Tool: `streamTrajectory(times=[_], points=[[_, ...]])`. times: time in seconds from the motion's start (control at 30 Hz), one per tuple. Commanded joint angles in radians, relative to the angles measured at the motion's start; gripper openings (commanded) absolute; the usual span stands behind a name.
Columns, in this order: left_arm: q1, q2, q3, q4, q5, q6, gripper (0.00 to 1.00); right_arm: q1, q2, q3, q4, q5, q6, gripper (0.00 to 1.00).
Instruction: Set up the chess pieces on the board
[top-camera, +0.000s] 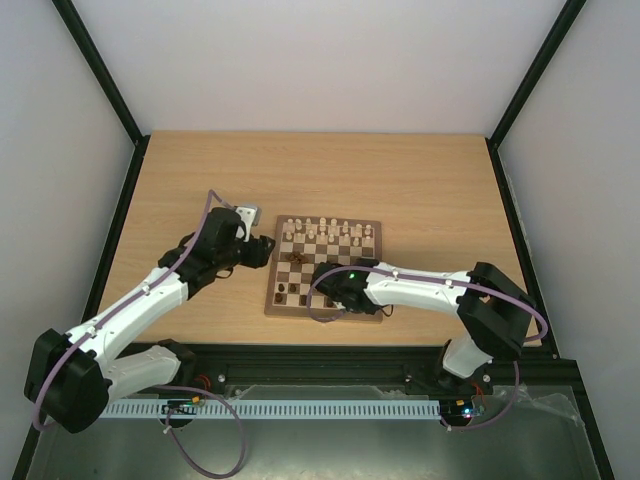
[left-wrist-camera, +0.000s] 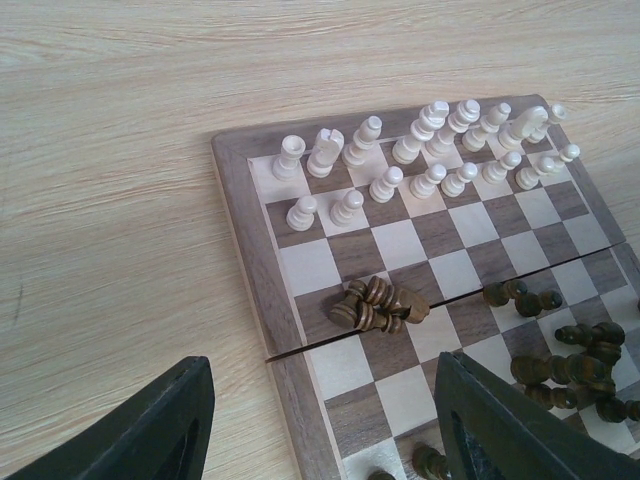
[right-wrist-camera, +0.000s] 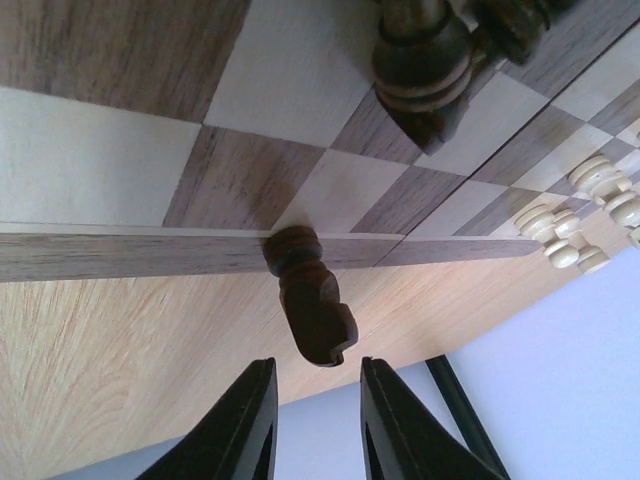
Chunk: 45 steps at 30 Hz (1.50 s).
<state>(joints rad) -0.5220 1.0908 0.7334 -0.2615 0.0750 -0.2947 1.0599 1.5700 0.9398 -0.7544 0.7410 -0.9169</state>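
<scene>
The board (top-camera: 372, 268) lies at the table's middle. Cream chess pieces (left-wrist-camera: 430, 150) stand in two rows along its far side. Dark chess pieces lie tipped in a heap (left-wrist-camera: 380, 305), with more scattered at the right (left-wrist-camera: 575, 368). In the right wrist view a dark knight (right-wrist-camera: 310, 300) stands upright on the board's wooden rim. My right gripper (right-wrist-camera: 318, 368) is open just behind the knight, its fingers clear of it. My left gripper (left-wrist-camera: 322, 368) hovers open over the board's left edge with nothing between its fingers.
The wooden table (top-camera: 420, 180) is ringed by a black frame (top-camera: 100, 62) and pale walls. A white cable rail (top-camera: 320, 408) runs along the near edge between the arm bases. The board's fold seam (left-wrist-camera: 300, 348) shows as a dark slit.
</scene>
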Motion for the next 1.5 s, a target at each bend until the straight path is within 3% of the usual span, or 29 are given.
streamTrajectory(times=[0.0, 0.17, 0.3, 0.43, 0.6, 0.7, 0.83, 1.1, 1.47], points=[[0.008, -0.001, -0.016, 0.001, 0.021, 0.010, 0.64, 0.008, -0.015, 0.018, -0.033, -0.027, 0.010, 0.27], [0.010, 0.000, -0.017, 0.003, 0.030, 0.010, 0.64, -0.004, -0.096, 0.034, -0.065, -0.142, 0.028, 0.39], [0.011, 0.004, -0.019, 0.014, 0.070, 0.013, 0.64, -0.105, -0.179, 0.084, -0.071, -0.312, 0.055, 0.49], [0.011, -0.005, -0.017, 0.048, 0.163, 0.026, 0.64, -0.309, -0.239, 0.121, -0.065, -0.602, 0.131, 0.49], [0.010, 0.008, 0.053, -0.024, 0.293, 0.084, 0.61, -0.492, -0.312, 0.025, 0.032, -0.858, 0.246, 0.48], [0.005, 0.015, 0.085, -0.064, 0.281, 0.126, 0.61, -0.544, -0.337, -0.033, 0.107, -0.928, 0.333, 0.47], [0.004, 0.001, 0.028, 0.006, 0.285, 0.122, 0.61, -0.549, -0.338, -0.050, 0.157, -1.022, 0.380, 0.43], [0.005, -0.039, -0.011, 0.021, 0.242, 0.134, 0.61, -0.532, -0.157, 0.040, 0.221, -1.058, 0.495, 0.31], [0.005, -0.044, -0.014, 0.015, 0.217, 0.137, 0.61, -0.400, 0.007, 0.071, 0.246, -0.794, 0.546, 0.24]])
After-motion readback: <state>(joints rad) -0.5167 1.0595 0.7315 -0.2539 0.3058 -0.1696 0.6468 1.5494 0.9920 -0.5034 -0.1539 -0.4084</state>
